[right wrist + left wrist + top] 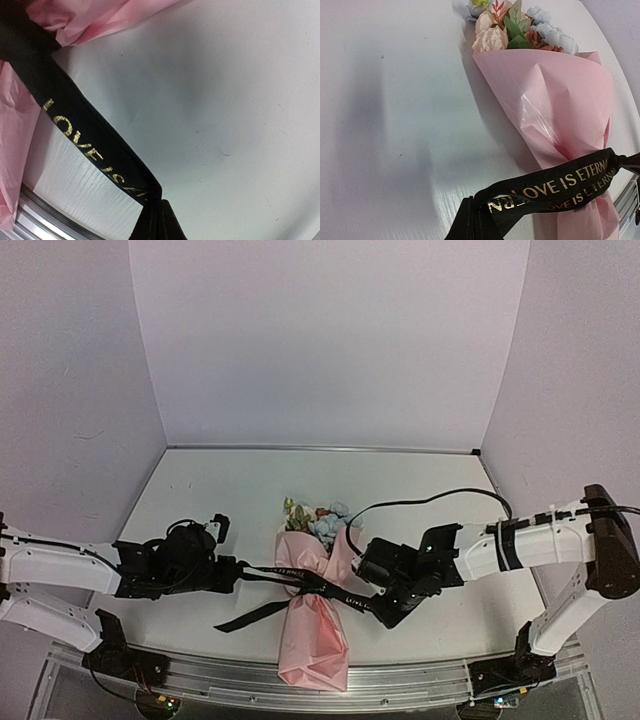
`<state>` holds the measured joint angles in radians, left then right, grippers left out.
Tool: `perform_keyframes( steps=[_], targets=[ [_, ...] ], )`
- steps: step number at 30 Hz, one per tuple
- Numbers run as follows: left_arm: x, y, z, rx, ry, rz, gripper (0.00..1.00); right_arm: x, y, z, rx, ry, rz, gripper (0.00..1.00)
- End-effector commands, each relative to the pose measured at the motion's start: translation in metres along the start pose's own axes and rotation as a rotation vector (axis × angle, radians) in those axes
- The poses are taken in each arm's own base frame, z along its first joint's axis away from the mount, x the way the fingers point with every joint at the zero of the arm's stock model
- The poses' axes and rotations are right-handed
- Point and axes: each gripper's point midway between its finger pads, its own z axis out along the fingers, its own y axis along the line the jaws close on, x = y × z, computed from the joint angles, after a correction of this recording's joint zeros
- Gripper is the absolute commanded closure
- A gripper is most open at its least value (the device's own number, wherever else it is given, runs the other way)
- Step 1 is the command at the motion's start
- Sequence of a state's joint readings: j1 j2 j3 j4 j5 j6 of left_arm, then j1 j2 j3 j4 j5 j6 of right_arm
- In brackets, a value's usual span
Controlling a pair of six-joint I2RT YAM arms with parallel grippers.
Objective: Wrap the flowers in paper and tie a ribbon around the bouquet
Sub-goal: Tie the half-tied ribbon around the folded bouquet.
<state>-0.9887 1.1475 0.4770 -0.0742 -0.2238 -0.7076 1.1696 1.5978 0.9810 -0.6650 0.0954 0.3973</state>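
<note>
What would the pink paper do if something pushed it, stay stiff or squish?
It would probably squish: the pink paper shows creases and pinches in where the ribbon cinches it. It looks thin and slightly see-through, so it is likely light and easy to tear. Its loose bottom end would probably flop.

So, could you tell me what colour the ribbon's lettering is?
Gold, on the black ribbon; left wrist view.

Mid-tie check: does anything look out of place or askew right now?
One thing: the lower end of the bouquet lies over the metal rail at the near edge of the table. Otherwise the ribbon wraps its middle, held by the left gripper and right gripper.
</note>
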Motion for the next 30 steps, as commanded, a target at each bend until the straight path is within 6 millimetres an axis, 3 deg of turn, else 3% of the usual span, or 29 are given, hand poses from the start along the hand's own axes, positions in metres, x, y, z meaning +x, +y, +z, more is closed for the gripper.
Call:
perform_keyframes(
  steps=[1, 6, 12, 13, 17, 21, 25, 30],
  targets=[
    [-0.016, 0.005, 0.003, -0.023, -0.052, 0.000, 1.00, 0.009, -0.005, -0.005, 0.055, 0.054, -0.022, 1.00],
    [-0.025, 0.007, 0.009, -0.004, -0.048, 0.019, 1.00, 0.008, 0.002, -0.013, 0.065, 0.082, -0.060, 1.00],
    [-0.036, -0.021, 0.012, 0.127, -0.068, 0.091, 1.00, 0.005, 0.028, -0.013, -0.068, 0.076, -0.033, 1.00],
    [-0.036, -0.024, 0.012, 0.140, -0.065, 0.100, 1.00, 0.005, 0.031, -0.013, -0.087, 0.073, -0.038, 0.97],
    [-0.039, -0.031, 0.012, 0.166, -0.069, 0.119, 1.00, 0.001, 0.039, -0.020, -0.143, 0.048, -0.090, 0.62],
    [-0.040, -0.033, 0.013, 0.169, -0.071, 0.123, 1.00, -0.003, 0.041, -0.025, -0.199, 0.004, -0.109, 0.44],
    [-0.042, -0.033, 0.012, 0.166, -0.075, 0.123, 1.00, -0.016, 0.040, -0.030, -0.275, -0.074, -0.079, 0.37],
    [-0.042, -0.033, 0.013, 0.163, -0.069, 0.126, 1.00, -0.044, 0.033, -0.034, -0.344, -0.165, -0.030, 0.41]
  ],
)
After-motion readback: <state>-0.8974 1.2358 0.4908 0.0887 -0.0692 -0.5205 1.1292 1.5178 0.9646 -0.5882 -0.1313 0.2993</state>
